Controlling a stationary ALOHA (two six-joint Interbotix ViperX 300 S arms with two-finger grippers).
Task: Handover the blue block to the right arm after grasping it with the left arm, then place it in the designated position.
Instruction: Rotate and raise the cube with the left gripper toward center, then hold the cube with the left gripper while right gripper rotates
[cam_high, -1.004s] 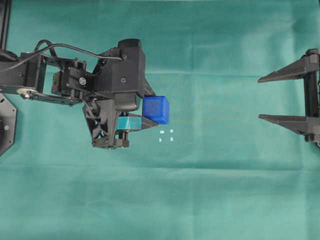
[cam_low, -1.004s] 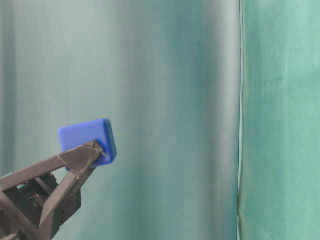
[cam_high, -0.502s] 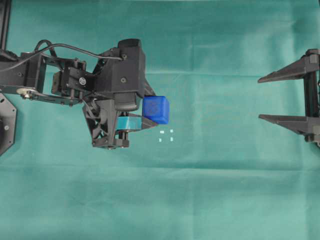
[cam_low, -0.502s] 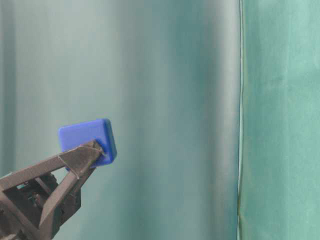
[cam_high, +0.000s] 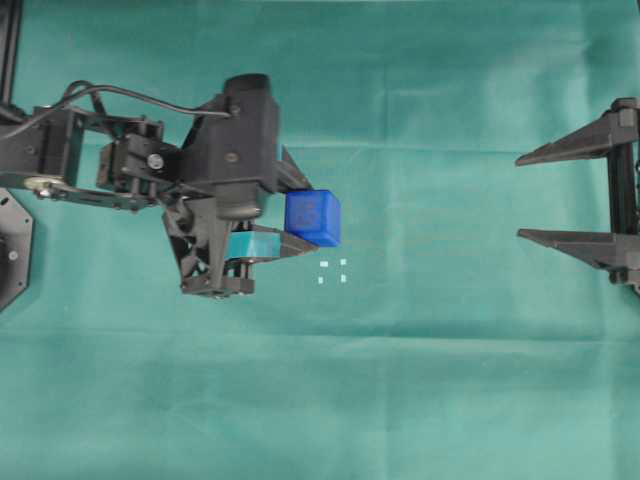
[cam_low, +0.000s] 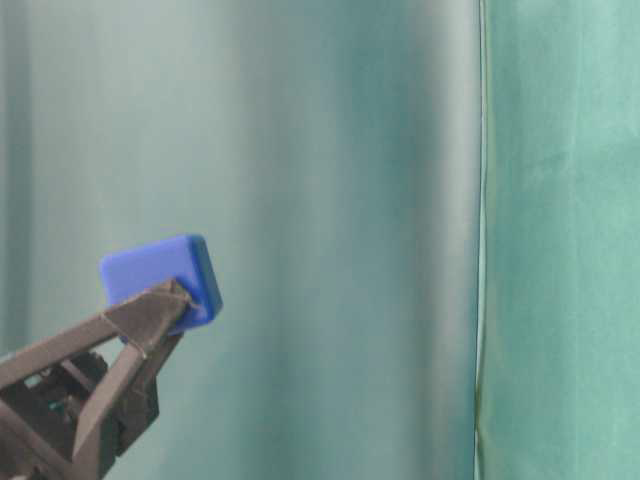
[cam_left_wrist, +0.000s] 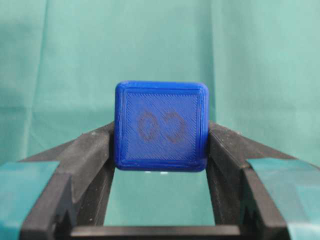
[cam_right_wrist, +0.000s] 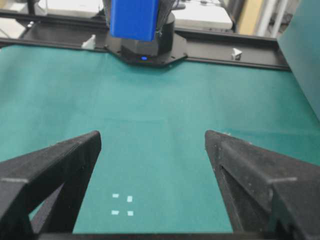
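A green cloth covers the tabletop, with faint fold creases running across it in the overhead view. From table level the backdrop is more green cloth hanging in soft vertical folds, with a flat green panel at the right and a thin pale seam between them. In the right wrist view a black frame rail edges the tabletop's far side, and blurred pale surfaces lie beyond it. The light is even and soft.

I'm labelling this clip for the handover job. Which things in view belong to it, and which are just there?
Part of the job:
- blue block, clamped in the left gripper
- right gripper, jaws wide open, waiting apart
- designated position, four white marks, nothing on them

Just there:
- green cloth
- black frame at the table's far edge
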